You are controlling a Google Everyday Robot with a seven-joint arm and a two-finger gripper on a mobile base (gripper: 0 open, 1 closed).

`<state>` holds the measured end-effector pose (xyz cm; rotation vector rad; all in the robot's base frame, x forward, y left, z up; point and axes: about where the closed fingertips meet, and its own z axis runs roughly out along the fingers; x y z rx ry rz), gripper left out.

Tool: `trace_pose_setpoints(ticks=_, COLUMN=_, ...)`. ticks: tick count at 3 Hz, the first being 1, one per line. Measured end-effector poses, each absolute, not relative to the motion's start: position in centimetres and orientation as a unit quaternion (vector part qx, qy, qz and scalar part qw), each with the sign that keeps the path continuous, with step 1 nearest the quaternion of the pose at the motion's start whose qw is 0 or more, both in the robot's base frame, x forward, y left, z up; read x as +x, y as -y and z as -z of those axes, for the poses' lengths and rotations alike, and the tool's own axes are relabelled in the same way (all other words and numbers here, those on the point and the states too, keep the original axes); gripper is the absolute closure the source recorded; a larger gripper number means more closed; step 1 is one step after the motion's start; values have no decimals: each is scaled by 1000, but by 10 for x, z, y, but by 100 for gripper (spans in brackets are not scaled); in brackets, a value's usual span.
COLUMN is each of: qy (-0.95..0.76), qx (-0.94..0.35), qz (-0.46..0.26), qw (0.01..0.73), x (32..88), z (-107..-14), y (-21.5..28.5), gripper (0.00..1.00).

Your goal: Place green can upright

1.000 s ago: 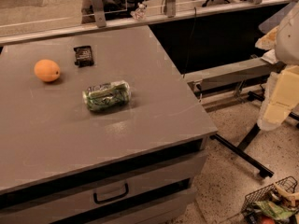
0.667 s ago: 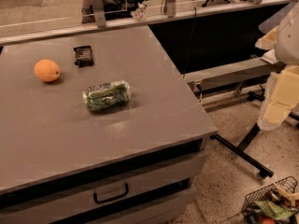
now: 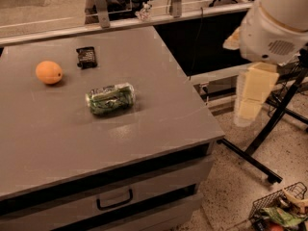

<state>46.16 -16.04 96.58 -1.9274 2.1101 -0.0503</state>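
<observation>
An orange [image 3: 49, 72] and a black packet [image 3: 86, 57] sit at the table's [image 3: 159, 124] far left. Near the middle, the can [image 3: 110, 98] lies on its side, ends pointing left and right, its green-and-white wall facing up. Off the right edge, the white arm [image 3: 276, 28] hangs its pale gripper [image 3: 249, 110] straight down, well apart from the can; whether it is parted or closed is unclear.

Bare table [image 3: 159, 114] around green can [image 3: 110, 98] (orange [image 3: 49, 72], packet [image 3: 86, 57] sit beyond it); gripper [image 3: 250, 105] hangs off right.
</observation>
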Motion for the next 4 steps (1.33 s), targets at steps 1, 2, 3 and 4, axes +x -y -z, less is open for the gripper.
trace_pose_setpoints(ticks=1, qy=-700, qx=-700, qz=-7, qw=140, x=475, z=-951, y=120, gripper=0)
trace_pose_setpoints(ticks=2, qy=-666, qx=-734, qz=-17, qw=134, x=486, z=-936, y=81, gripper=0)
trace_pose_setpoints(ticks=3, qy=-641, qx=-756, qz=-8, qw=129, x=499, z=-925, y=45, gripper=0)
trace_pose_setpoints(ticks=4, qy=-630, qx=-766, qz=-3, qw=126, x=511, z=-915, y=10, gripper=0)
